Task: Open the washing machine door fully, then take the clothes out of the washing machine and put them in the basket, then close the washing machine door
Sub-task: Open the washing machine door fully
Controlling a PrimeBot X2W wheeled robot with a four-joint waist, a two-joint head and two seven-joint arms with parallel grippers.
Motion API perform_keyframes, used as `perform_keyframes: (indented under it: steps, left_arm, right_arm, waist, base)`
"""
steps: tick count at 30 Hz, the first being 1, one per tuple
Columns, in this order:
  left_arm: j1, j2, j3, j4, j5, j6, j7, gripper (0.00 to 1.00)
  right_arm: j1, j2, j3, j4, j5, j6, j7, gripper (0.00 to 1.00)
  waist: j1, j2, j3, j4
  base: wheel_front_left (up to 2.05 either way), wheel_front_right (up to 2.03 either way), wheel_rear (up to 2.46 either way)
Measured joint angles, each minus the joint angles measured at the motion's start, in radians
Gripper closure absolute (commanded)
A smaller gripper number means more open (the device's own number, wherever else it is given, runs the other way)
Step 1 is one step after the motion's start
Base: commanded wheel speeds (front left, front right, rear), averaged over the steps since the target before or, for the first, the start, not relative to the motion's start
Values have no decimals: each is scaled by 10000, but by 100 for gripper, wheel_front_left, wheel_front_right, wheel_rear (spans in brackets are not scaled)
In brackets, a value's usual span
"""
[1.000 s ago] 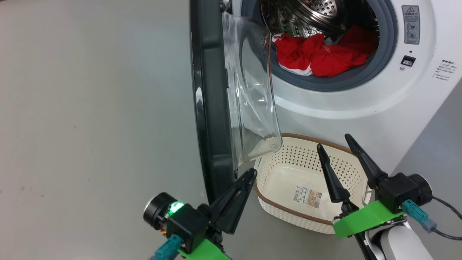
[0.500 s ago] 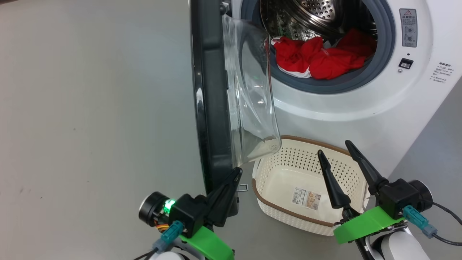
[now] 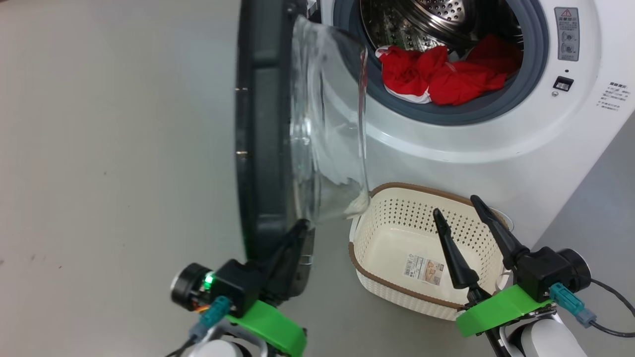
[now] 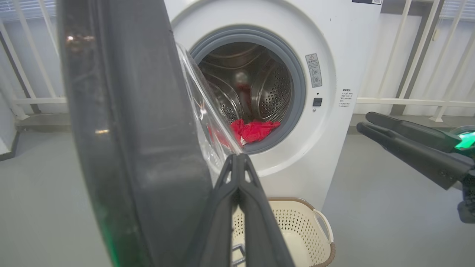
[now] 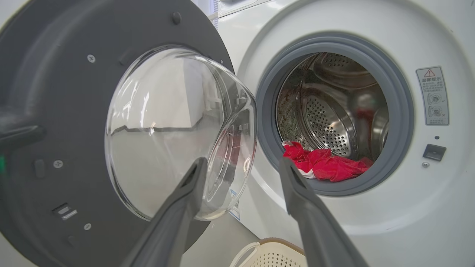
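A pale grey floor (image 3: pixel 99 148) spreads out before the big white front-loading washing machine (image 3: pixel 496 144). The machine's round opening is uncovered, ringed by a grey rubber gasket (image 3: pixel 538 59), with the perforated steel drum (image 3: pixel 436 15) behind it.

The machine's large round door (image 3: pixel 263 124), with a wide glossy black rim and a bulging clear glass bowl, stands swung out from the left side of the machine's opening. In the head view it is seen nearly edge-on, roughly square to the machine's front, and the glass bowl bulges toward the side where the opening is.

The small cream-white perforated plastic basket (image 3: pixel 392 223), with a brown woven-look rim, sits on the floor just in front of the machine's base, below the opening. A barcode sticker (image 3: pixel 422 270) shows on its bottom.

The bright red soft fabric clothes (image 3: pixel 446 82) with white trim lie bunched in the bottom of the machine's drum, their front edge on the gasket's lower lip.

The right gripper (image 3: pixel 455 204) hovers over the basket's far side, pointing at the machine, its jaws spread wide and holding nothing. The left gripper (image 3: pixel 299 229) is at the lower edge of the machine's door, its jaws closed together with nothing between them, lying against the inner side of the black rim.
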Motion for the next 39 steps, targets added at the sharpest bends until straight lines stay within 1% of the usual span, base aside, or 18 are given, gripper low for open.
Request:
perform_keyframes:
  steps: [6, 10, 22, 27, 39]
  left_arm:
    - [63, 299, 646, -2, -192, 428, -75, 100]
    - [84, 414, 884, -23, -330, 640, -161, 100]
    - [208, 750, 1641, -38, -556, 1101, -353, 100]
    - [206, 782, 2013, 40, -754, 1375, -399, 100]
    - [14, 805, 2847, 623, -1298, 1532, -700, 100]
  right_arm:
    - [-8, -2, 79, 86, -2, 0, 0, 0]
    - [-23, -2, 224, 138, -6, 0, 0, 0]
    - [-35, -4, 278, 224, -105, 0, 0, 0]
    - [-36, -4, 267, 182, -209, 0, 94, 0]
    - [-36, -8, 249, -104, -548, 0, 360, 0]
  waist:
    - [0, 0, 102, 28]
    - [0, 0, 166, 46]
    - [0, 0, 321, 65]
    - [0, 0, 414, 70]
    - [0, 0, 669, 87]
  base:
    - [0, 0, 0]
    - [0, 0, 0]
    - [0, 0, 0]
    - [0, 0, 0]
    - [0, 0, 0]
